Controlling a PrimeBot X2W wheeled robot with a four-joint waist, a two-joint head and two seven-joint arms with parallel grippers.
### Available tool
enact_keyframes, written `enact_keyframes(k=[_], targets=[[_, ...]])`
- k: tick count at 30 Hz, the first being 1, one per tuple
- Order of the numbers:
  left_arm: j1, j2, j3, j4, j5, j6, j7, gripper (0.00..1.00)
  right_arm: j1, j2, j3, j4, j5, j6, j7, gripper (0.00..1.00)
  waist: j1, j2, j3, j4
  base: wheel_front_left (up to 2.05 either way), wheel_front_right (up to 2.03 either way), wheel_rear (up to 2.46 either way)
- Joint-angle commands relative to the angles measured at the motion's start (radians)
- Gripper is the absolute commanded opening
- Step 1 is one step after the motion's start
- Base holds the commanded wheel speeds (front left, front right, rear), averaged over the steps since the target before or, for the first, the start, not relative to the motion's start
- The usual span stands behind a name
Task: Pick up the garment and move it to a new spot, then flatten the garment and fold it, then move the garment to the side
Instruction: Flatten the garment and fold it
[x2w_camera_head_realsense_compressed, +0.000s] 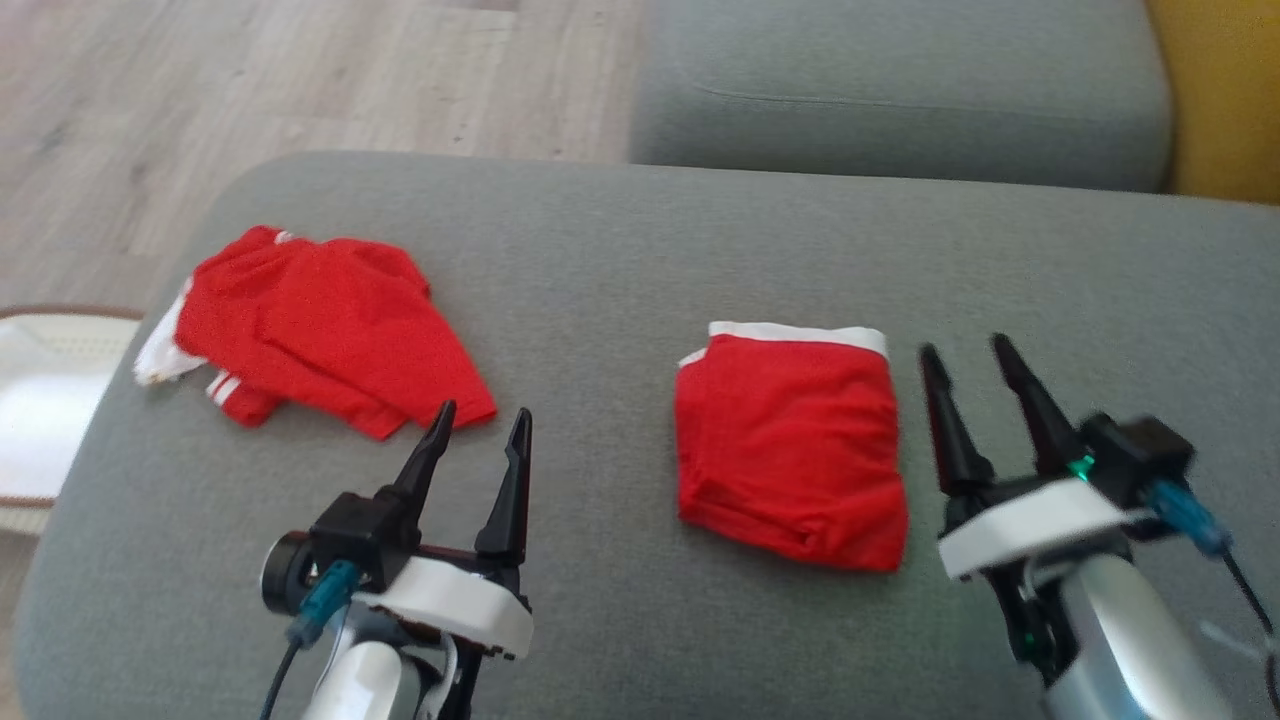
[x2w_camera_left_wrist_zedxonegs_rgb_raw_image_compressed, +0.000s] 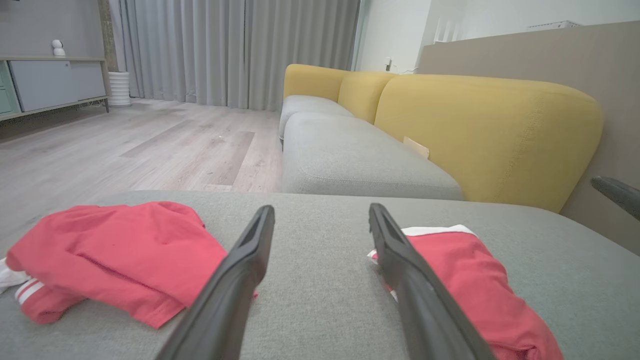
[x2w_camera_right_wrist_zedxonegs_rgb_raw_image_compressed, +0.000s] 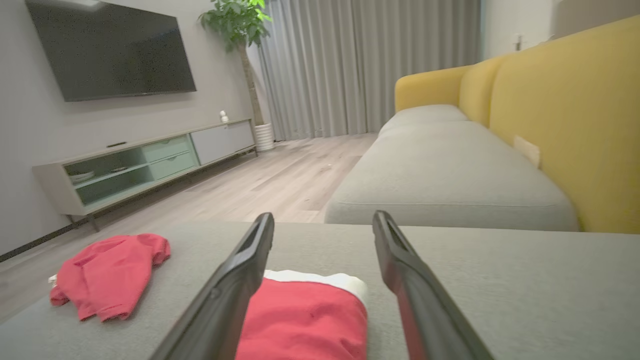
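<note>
A grey sofa seat (x2w_camera_head_realsense_compressed: 600, 260) filled the head view, with two red pieces of clothing on it, well apart. Right of the middle lay the folded garment (x2w_camera_head_realsense_compressed: 790, 450), a neat, roughly square packet with a white band along its far edge, resting flat on the seat and held by nothing. The right claw (x2w_camera_head_realsense_compressed: 964, 346) stood just beside its right edge, its two dark fingers spread apart and empty, not touching the cloth; in the right wrist view the same packet (x2w_camera_right_wrist_zedxonegs_rgb_raw_image_compressed: 305, 320) lay below and between those parted fingers. The left claw (x2w_camera_head_realsense_compressed: 483, 410) hovered near the front of the seat, also spread wide and empty, between the two pieces. Near the left end of the seat lay a second garment (x2w_camera_head_realsense_compressed: 320, 330), red with white trim, rumpled and only loosely doubled over. Judging from this, the picking up, flattening and folding looked finished for the packet on the right, and it appeared to have been let go of. Whether its resting place already counted as "the side" could not be told; if not, one last shift was left. The rumpled piece on the left looked not yet tidied. Beyond the seat were a second grey cushion (x2w_camera_head_realsense_compressed: 900, 90) and pale wooden floor (x2w_camera_head_realsense_compressed: 300, 70).
</note>
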Motion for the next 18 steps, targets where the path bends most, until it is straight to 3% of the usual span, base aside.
enact_keyframes(k=[1, 9, 18], targets=[[-0.037, 0.000, 0.037, -0.046, 0.004, 0.009, -0.012, 1.00, 0.014, 0.022, -0.028, -0.064, -0.046, -0.001, -0.012, 1.00, 0.0000, 0.0000, 0.000, -0.021, 0.00, 0.00, 0.00], [-0.001, 0.000, 0.057, -0.080, 0.012, 0.025, -0.012, 1.00, 0.159, 0.098, -0.184, -0.208, -0.185, -0.001, -0.013, 1.00, 0.0000, 0.0000, -0.002, -0.052, 0.00, 0.00, 0.00], [0.040, 0.000, 0.092, -0.093, 0.040, 0.035, -0.012, 1.00, 0.208, 0.106, -0.197, -0.242, -0.181, -0.001, -0.013, 1.00, 0.0000, 0.0000, -0.003, -0.063, 0.00, 0.00, 0.00]])
